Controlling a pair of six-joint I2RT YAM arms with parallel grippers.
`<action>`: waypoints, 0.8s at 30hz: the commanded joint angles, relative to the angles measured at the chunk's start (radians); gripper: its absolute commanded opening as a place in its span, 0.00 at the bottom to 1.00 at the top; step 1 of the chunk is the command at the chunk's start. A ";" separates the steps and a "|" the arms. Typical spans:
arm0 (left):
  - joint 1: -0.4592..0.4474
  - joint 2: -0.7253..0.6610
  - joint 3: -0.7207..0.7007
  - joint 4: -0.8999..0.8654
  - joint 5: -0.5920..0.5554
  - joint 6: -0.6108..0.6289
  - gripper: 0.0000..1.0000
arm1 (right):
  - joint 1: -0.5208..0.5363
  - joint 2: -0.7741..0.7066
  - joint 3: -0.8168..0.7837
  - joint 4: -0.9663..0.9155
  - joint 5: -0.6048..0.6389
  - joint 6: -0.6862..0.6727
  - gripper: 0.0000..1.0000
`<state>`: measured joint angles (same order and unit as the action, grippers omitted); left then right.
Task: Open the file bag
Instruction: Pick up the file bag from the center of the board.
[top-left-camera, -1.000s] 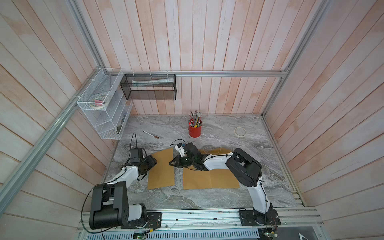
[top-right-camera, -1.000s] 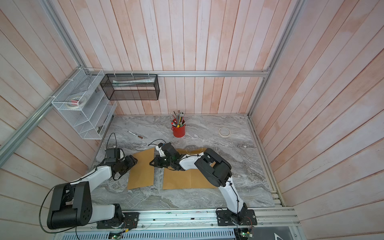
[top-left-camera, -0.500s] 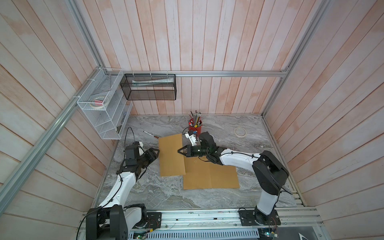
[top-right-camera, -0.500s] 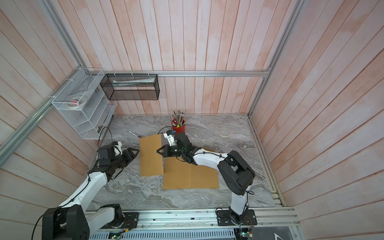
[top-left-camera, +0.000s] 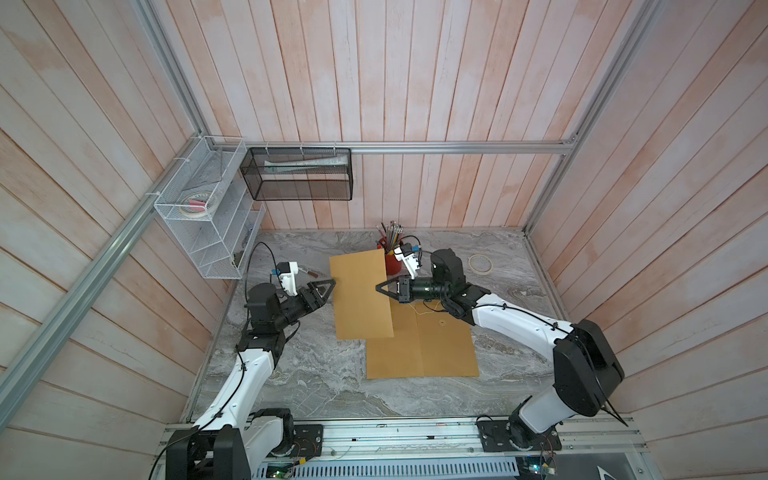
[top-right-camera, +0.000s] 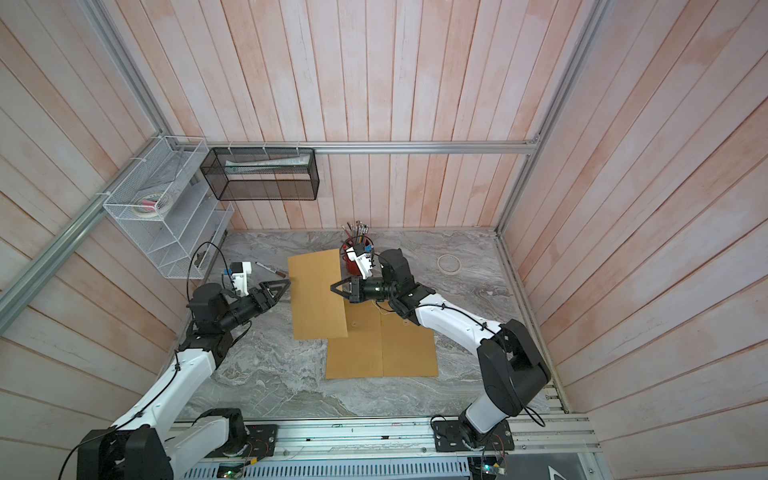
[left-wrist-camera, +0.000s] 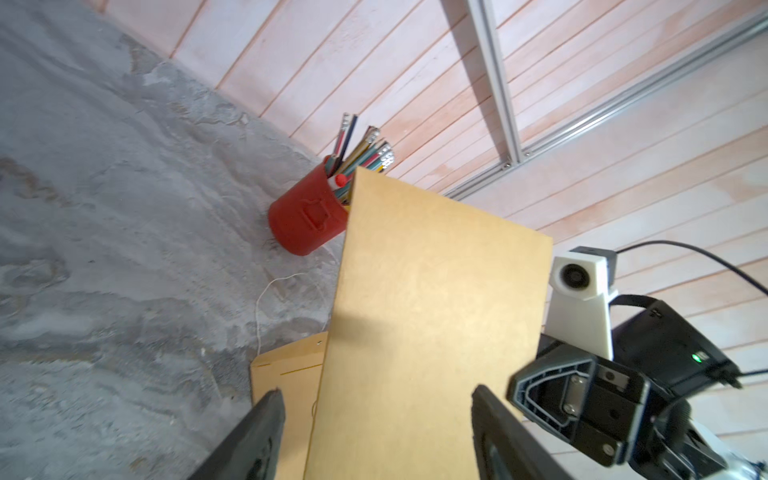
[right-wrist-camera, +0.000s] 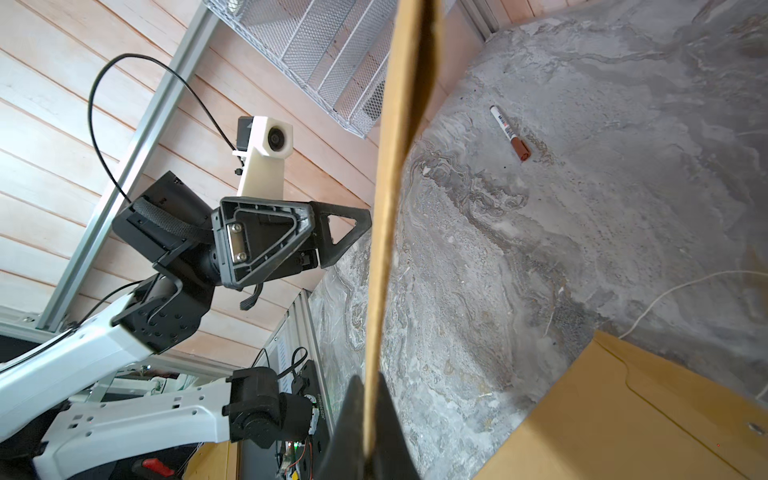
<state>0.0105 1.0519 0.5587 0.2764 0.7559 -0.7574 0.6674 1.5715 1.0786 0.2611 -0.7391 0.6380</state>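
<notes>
Top views: the file bag (top-left-camera: 440, 349) lies flat mid-table on the marble table (top-left-camera: 316, 386), with its string (top-left-camera: 419, 308) loose at the far end. Over its far L-side corner a brown sheet (top-left-camera: 359, 297) is held up in the air. Can't tell if it's joined to the file bag. R gripper (top-left-camera: 377, 286) is nipped onto the brown sheet's R edge, and L gripper (top-left-camera: 332, 282) sits right at the opposite edge, in both top views. A pencil cup (top-left-camera: 392, 266) stands just behind.

L wrist: L gripper (left-wrist-camera: 374, 399) has its jaws spread wide, one finger either side of the brown sheet (left-wrist-camera: 436, 311), no contact that I can see. The file bag (left-wrist-camera: 286, 374) lies flat beyond.

R wrist: R gripper (right-wrist-camera: 368, 399) has its jaws pressed together, pinching the brown sheet (right-wrist-camera: 390, 166), seen edge-on and bowing a little. Its far end looks like two layers, not sure.

Prob. the step in hand is the L grab. To do it well:
- Push L in a bit deeper so the pads get a full bite.
- Stay square to the edge and close gently.
- R should hold firm w/o twisting, else the brown sheet buckles.
- Mind the pencil cup behind.
</notes>
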 joint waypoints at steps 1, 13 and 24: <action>-0.017 0.007 -0.011 0.127 0.075 -0.040 0.72 | -0.014 -0.039 -0.018 0.020 -0.081 -0.016 0.00; -0.049 0.042 -0.016 0.279 0.134 -0.105 0.63 | -0.036 -0.075 -0.036 0.114 -0.158 0.024 0.00; -0.053 0.039 -0.039 0.413 0.163 -0.165 0.08 | -0.050 -0.062 -0.040 0.166 -0.183 0.055 0.00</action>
<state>-0.0383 1.0912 0.5343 0.6312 0.8955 -0.9165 0.6186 1.5154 1.0470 0.3744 -0.9035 0.6804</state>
